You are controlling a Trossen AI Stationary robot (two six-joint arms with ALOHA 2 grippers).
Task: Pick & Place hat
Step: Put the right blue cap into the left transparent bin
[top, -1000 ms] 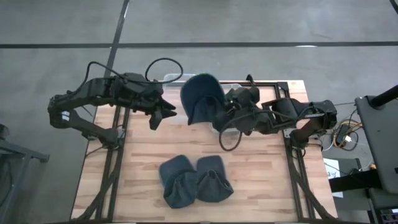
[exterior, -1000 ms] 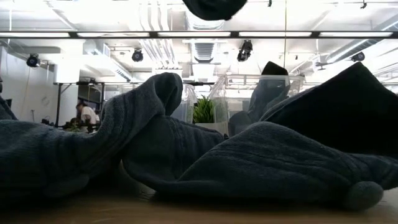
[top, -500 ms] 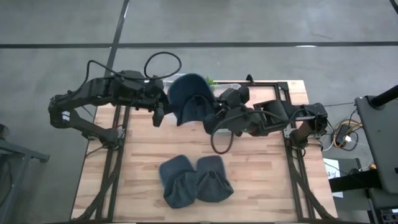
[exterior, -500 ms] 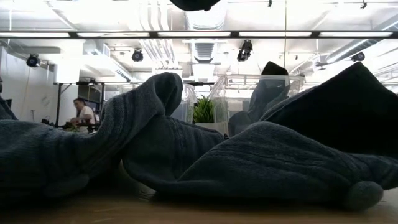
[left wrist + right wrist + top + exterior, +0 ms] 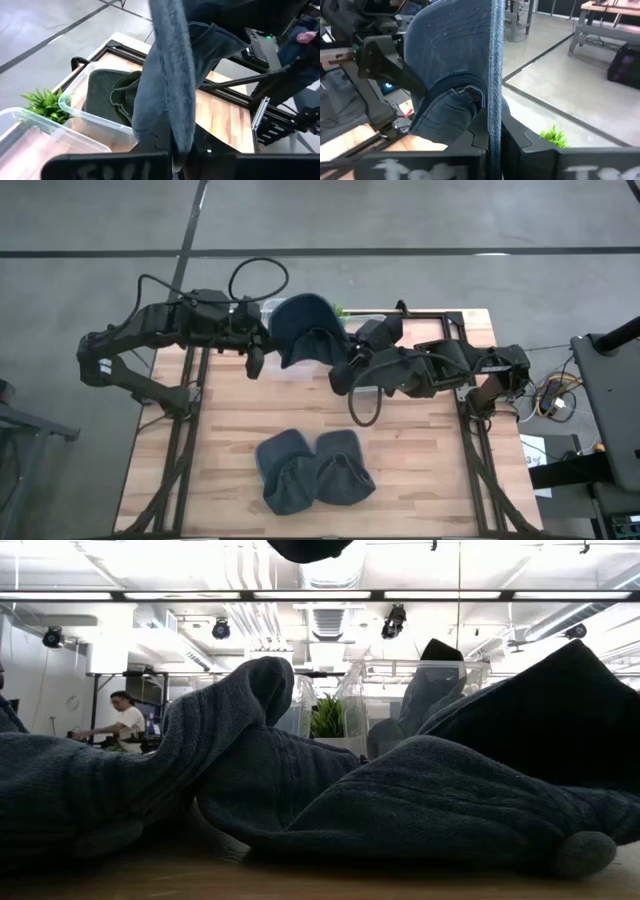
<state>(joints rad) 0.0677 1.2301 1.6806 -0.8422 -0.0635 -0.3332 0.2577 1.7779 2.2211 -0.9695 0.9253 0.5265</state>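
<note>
Blue hat (image 5: 303, 330) pinched in both claws, right claw (image 5: 338, 372), left claw (image 5: 257, 358), above clear bin (image 5: 95, 131).

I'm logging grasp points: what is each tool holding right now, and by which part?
Both tools grip the dark blue fabric hat by its edge: the right tool and the left tool, each shut on the hanging rim.

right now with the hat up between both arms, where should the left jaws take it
Take the hat by its free hanging edge, on the side facing the left gripper, coming in level from that arm's side. The right gripper already pinches the opposite edge, so the cloth hangs as a thin vertical sheet, and in the left wrist view that edge runs down right in line with the jaws.
</note>
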